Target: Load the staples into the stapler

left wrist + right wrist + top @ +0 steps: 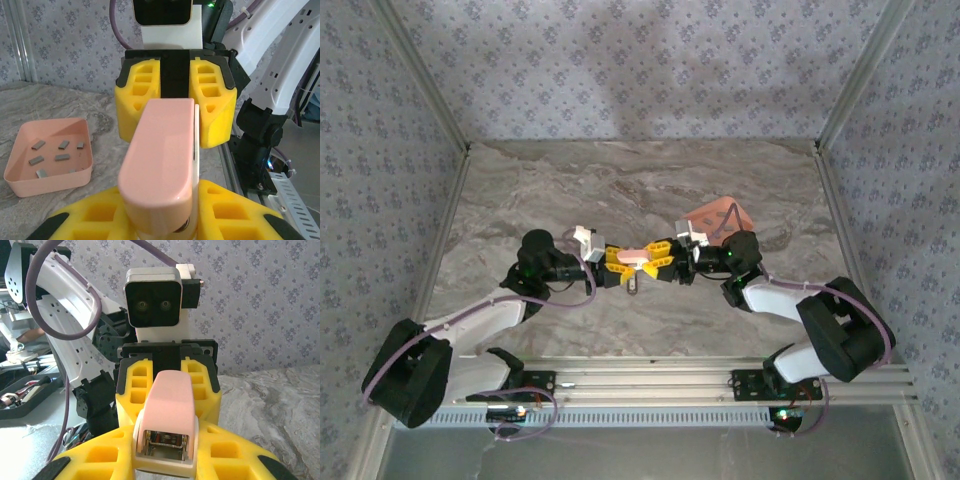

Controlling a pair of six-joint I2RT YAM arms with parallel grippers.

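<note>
- Bench: grey marbled top, lying beneath the stapler.
- Left jaws: closed on the near-left end of the stapler, a yellow pad on each side.
- Right jaws: closed on the opposite end of the stapler, facing the left jaws.
- Tray: salmon-pink square on the bench, beyond and right of the stapler.
- Stapler: pink, held between both jaws.
- Staples: several short grey strips loose in the tray, apart from the stapler.

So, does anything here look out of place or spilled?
Nothing looks spilled or broken. The one curious sight is the pink stapler, which hangs above the table, clamped at one end by the left gripper and at the other by the right gripper. The staples lie at loose angles inside the pink tray.
</note>
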